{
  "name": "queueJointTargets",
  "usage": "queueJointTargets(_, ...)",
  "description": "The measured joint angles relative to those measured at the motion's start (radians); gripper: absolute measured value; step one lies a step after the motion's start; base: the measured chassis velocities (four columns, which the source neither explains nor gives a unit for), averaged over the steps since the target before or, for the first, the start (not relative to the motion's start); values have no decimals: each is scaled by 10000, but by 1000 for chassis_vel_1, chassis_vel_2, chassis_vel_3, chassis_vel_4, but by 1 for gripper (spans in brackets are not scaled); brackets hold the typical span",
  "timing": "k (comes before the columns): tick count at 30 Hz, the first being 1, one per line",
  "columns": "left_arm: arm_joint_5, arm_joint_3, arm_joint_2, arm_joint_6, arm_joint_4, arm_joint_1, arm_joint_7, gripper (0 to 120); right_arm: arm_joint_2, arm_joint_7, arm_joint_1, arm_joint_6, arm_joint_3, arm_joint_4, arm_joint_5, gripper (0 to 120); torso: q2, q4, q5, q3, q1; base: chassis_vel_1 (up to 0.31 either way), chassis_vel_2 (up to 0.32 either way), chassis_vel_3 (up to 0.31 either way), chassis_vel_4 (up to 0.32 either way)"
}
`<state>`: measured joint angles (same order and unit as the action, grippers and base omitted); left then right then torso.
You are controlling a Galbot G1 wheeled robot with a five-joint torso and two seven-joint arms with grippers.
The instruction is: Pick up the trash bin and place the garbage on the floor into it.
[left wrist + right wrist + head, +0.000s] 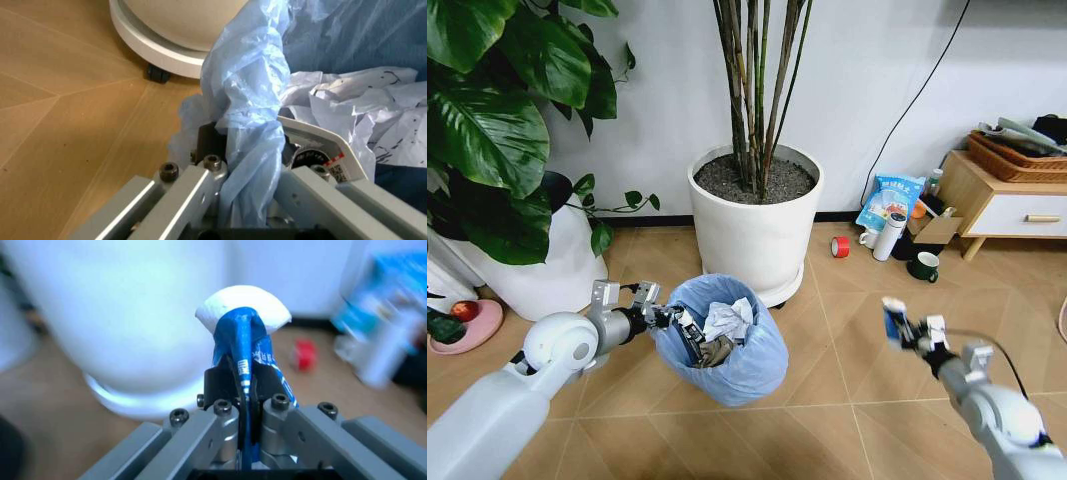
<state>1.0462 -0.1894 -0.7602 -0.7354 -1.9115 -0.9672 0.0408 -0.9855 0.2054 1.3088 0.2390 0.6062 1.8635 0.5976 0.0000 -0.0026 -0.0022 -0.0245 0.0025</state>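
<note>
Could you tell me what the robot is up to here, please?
The left gripper is shut on the rim of the trash bin, holding it up off the floor; crumpled paper already lies inside. The right gripper, out to the bin's right, is shut on a blue-white packet.

The trash bin [727,345] is hanging above the floor [827,420], in front of the plant pot [755,225], with the left gripper [672,320] clamping its rim and paper wads [729,318] lying inside. To its right, well apart, the right gripper [895,325] is pinching a packet [892,322].
</note>
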Motion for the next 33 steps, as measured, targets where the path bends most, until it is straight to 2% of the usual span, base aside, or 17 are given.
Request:
queueJointTargets(4, 2, 151, -93, 0, 78, 156, 11, 0, 532, -328, -1564, 440, -1372, 960, 759, 0, 0, 0, 1, 0, 0, 0, 0, 0, 0)
queueJointTargets(5, 2, 151, -93, 0, 78, 156, 11, 0, 532, -328, -1564, 440, -1372, 960, 759, 0, 0, 0, 1, 0, 0, 0, 0, 0, 0)
queueJointTargets(8, 3, 246, -123, 1, 125, 202, 15, 0, 822, -341, -3060, 539, -2916, 1291, 1431, 0, 0, 1, 0, -1, 1, 0, 0, 0, 0)
queueJointTargets(9, 3, 246, -123, 1, 125, 202, 15, 0, 822, -341, -3060, 539, -2916, 1291, 1431, 0, 0, 1, 0, -1, 1, 0, 0, 0, 0)
queueJointTargets(13, 1, 343, -179, 0, 169, 238, 25, 0, 872, -332, -4726, 698, -4882, 1331, 2267, 0, -1, 1, 0, -1, 1, 0, 0, 0, 0)
queueJointTargets(14, 1, 343, -179, 0, 169, 238, 25, 0, 872, -332, -4726, 698, -4882, 1331, 2267, 0, -1, 1, 0, -1, 1, 0, 0, 0, 0)
queueJointTargets(18, 15, 404, -232, 0, 183, 302, 67, 0, 767, -287, -5811, 819, -6401, 1294, 2534, 0, -1, 3, 2, 0, 0, 0, 0, 0, 0)
queueJointTargets(22, 49, 427, -287, 0, 213, 361, 101, 0, 826, -216, -6024, 923, -7180, 1406, 2564, 0, -1, -1, 2, 0, 0, 0, 0, 0, 0)
queueJointTargets(29, 69, 427, -307, 0, 252, 386, 106, 0, 1039, -110, -5764, 1220, -7621, 1655, 2365, 0, 0, -2, 2, 1, -1, 0, 0, 0, 0)
queueJointTargets(32, 75, 421, -314, 0, 256, 386, 104, 0, 1040, -148, -5600, 1317, -7662, 1621, 2242, 13, -1, -2, 3, 1, -1, 0, 0, 0, 0)
queueJointTargets(33, 75, 421, -314, 0, 256, 386, 104, 0, 1040, -148, -5600, 1317, -7662, 1621, 2242, 13, -1, -2, 3, 1, -1, 0, 0, 0, 0)
